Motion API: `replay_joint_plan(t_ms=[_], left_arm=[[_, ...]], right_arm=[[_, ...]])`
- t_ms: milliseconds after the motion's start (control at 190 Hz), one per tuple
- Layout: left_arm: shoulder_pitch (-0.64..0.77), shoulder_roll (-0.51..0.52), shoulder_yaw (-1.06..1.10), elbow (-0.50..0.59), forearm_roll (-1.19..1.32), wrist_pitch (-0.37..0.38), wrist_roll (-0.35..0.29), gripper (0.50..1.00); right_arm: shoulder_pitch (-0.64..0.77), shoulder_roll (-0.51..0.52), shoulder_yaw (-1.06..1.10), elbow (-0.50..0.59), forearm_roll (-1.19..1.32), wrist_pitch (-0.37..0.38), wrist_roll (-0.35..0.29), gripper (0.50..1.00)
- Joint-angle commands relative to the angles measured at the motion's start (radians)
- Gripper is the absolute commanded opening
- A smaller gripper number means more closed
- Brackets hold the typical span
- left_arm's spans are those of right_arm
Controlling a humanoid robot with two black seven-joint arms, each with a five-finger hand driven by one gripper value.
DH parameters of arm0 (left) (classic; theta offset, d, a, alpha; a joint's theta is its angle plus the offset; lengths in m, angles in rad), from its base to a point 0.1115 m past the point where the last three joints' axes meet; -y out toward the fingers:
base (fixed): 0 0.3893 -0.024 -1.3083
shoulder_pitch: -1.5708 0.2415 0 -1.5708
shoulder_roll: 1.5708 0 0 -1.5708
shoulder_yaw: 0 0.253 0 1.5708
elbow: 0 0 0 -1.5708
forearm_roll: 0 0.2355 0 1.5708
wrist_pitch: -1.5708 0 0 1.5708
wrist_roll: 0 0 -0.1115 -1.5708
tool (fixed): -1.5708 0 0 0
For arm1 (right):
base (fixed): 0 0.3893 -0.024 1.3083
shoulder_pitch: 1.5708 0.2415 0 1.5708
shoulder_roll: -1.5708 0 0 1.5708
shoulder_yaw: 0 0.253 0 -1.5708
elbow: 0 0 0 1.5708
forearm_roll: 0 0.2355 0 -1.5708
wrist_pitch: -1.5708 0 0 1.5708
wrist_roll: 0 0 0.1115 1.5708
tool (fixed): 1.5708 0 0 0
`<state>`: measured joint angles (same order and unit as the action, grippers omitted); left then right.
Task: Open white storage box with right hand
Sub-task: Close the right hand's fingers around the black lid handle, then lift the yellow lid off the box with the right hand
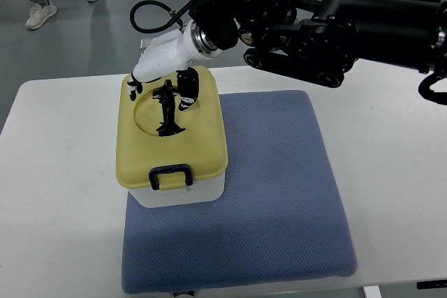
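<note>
The white storage box [183, 194] stands on the left part of a blue-grey mat [279, 193]. Its yellow lid [204, 146] is down, and a black latch [171, 175] sits at the near edge. My right hand [165, 100], with a white palm and black fingers [168, 111], reaches in from the right on a black arm [328, 22]. It hovers over the far half of the lid. The fingers point down, spread, into the round recess in the lid. They hold nothing that I can see.
The mat lies on a white table [56, 172], with bare tabletop to its left and right. A person's shoes [40, 15] show on the floor at the top left. A black cable [150, 17] loops behind the wrist.
</note>
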<state>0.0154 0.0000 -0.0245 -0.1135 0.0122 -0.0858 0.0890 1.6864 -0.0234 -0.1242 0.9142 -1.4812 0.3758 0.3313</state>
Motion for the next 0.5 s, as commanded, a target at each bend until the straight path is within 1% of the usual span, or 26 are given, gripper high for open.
replay_joint_plan(t_ms=[0,74,126,137,148,179,300,332,337,374,401,495], left_arm=[[0.0,0.0,0.0,0.0,0.0,0.0,0.0,1.0],[0.0,0.0,0.0,0.0,0.0,0.0,0.0,1.0],[0.0,0.0,0.0,0.0,0.0,0.0,0.0,1.0],[0.0,0.0,0.0,0.0,0.0,0.0,0.0,1.0],[0.0,0.0,0.0,0.0,0.0,0.0,0.0,1.0],[0.0,0.0,0.0,0.0,0.0,0.0,0.0,1.0],[0.0,0.0,0.0,0.0,0.0,0.0,0.0,1.0],[0.0,0.0,0.0,0.0,0.0,0.0,0.0,1.0],[0.0,0.0,0.0,0.0,0.0,0.0,0.0,1.0],[0.0,0.0,0.0,0.0,0.0,0.0,0.0,1.0],[0.0,0.0,0.0,0.0,0.0,0.0,0.0,1.0],[0.0,0.0,0.0,0.0,0.0,0.0,0.0,1.0]], right_arm=[[-0.005,0.0,-0.002,0.0,-0.001,0.0,0.0,0.772],[-0.007,0.0,-0.008,0.0,-0.001,0.0,0.0,0.723],[-0.008,0.0,-0.009,0.0,-0.001,-0.001,0.002,0.707],[-0.008,0.0,-0.009,0.0,-0.001,-0.005,0.002,0.699],[-0.008,0.0,-0.009,0.0,-0.001,-0.006,0.002,0.678],[-0.008,0.0,-0.009,0.0,-0.001,-0.009,0.003,0.656],[-0.008,-0.001,-0.009,0.0,0.001,-0.012,0.005,0.639],[-0.008,-0.001,-0.008,0.0,0.001,-0.012,0.006,0.625],[-0.008,-0.001,-0.008,0.0,0.001,-0.012,0.006,0.615],[-0.007,-0.001,-0.008,0.0,0.001,-0.012,0.006,0.603],[-0.008,-0.001,-0.008,0.0,0.001,-0.012,0.006,0.582],[-0.007,-0.001,-0.008,0.0,0.001,-0.018,0.008,0.545]])
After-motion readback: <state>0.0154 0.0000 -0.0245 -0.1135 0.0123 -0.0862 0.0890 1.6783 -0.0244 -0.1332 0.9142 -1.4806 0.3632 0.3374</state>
